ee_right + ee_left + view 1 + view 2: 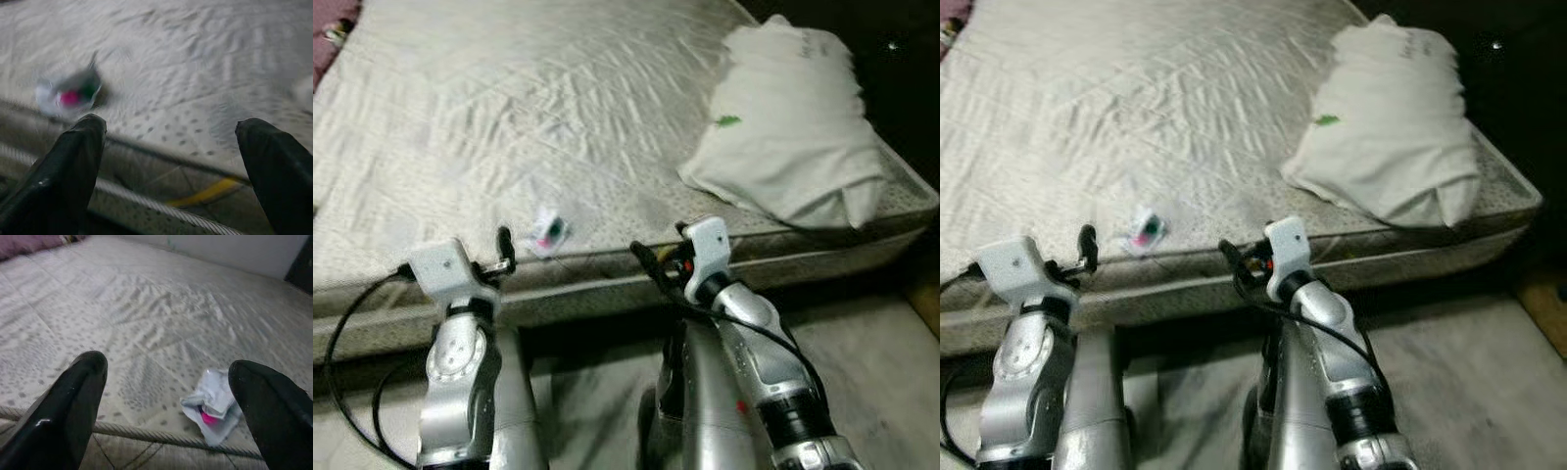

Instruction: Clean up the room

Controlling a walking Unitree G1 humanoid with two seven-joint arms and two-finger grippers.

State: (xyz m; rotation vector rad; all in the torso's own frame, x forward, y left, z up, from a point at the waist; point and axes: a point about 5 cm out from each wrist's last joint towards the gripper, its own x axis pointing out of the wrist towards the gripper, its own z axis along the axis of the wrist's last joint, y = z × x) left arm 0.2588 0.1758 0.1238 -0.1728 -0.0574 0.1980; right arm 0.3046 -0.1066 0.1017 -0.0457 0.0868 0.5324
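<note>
A crumpled white wrapper (549,231) with pink and green on it lies on the mattress (509,98), close to the front edge. My left gripper (499,257) hovers at that edge, just left of the wrapper and apart from it. In the left wrist view the wrapper (211,404) sits ahead, toward one finger, and the gripper (166,377) is open and empty. My right gripper (661,250) is at the bed edge to the right of the wrapper. It stands open, and the wrapper (68,95) shows blurred beyond one finger.
A white pillow (793,127) with a small green mark lies at the bed's right side. A purple cloth (333,29) shows at the far left corner. Pale floor (871,372) runs below the bed's front edge, between and beside my arms.
</note>
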